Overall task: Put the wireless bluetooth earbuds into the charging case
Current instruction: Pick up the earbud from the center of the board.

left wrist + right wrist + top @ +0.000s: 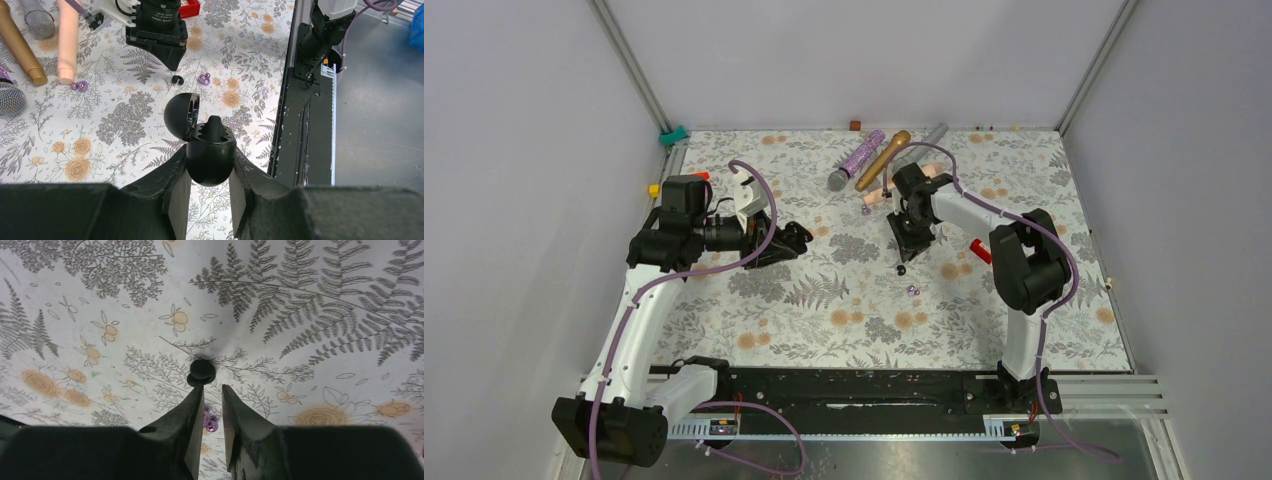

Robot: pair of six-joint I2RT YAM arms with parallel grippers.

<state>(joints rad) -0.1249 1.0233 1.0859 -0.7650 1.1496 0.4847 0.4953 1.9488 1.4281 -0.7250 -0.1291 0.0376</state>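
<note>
1. Left pincer (210, 172): two matte black fingers clamped on one smooth black, egg-shaped charging case (210, 157), held off the bench (125, 125).
2. Domed lid (180, 115) of the case hinged open to one side, with ringed sockets showing inside.
3. One seated black earbud (215, 126), a blunt nub poking up from those sockets.
4. Right pincer (212, 389): tips aimed down at the bench, parted only narrowly, gripping nothing.
5. One loose black earbud (201, 371), small and rounded, lying on the bench right at one fingertip of the right pincer; contact unclear.
6. Two glossy purple buds, both on the bench: near purple earbud (210, 421) below the gap between the right fingers, far purple earbud (79, 86) just beside the peach microphone's end.
7. Four long microphones toward the far side: gold microphone (882, 160), purple glitter microphone (861, 155), grey microphone (935, 133) and peach microphone (67, 40).
8. Bench cover: pale cloth printed with grey ferns and orange roses.
</note>
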